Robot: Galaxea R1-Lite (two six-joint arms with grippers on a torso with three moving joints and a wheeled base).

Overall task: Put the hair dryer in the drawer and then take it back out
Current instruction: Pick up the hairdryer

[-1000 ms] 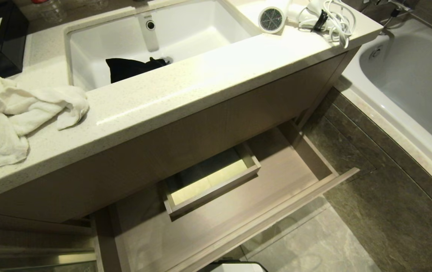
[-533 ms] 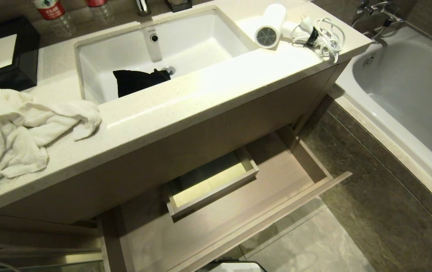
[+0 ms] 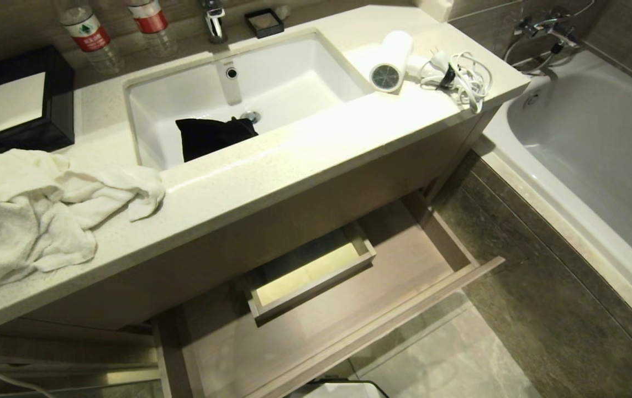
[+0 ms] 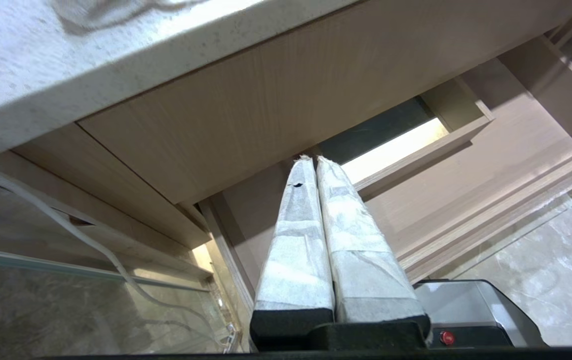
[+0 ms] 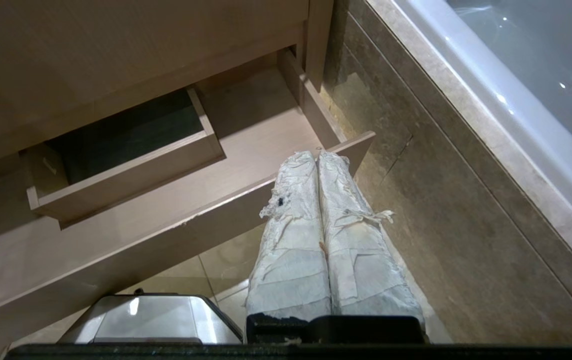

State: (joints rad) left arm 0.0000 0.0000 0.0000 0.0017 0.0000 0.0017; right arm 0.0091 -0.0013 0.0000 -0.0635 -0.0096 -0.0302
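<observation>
Head view now takes in more of the far side of the vanity than it did 1 second ago: the whole scene has slid down and toward the robot in the picture, so 2 water bottles (image 3: 88,34), the faucet (image 3: 214,19) and a small black dish (image 3: 263,22) now show more fully, which is a shift of the camera, not of the things. The hair dryer (image 3: 390,62) lies where it did, on the countertop (image 3: 294,160) just right of the sink (image 3: 249,83), grille facing the robot, its coiled cord (image 3: 462,77) bunched beside it near the counter's right end. A black cloth (image 3: 214,135) sits in the basin and a white towel (image 3: 45,210) lies on the counter's left. Below, the drawer (image 3: 404,260) stands pulled out, nothing in it but its boxed cut-out (image 3: 310,271). The left gripper (image 4: 310,159) and right gripper (image 5: 317,154) both hang low before the drawer, fingers pressed together, holding nothing.
</observation>
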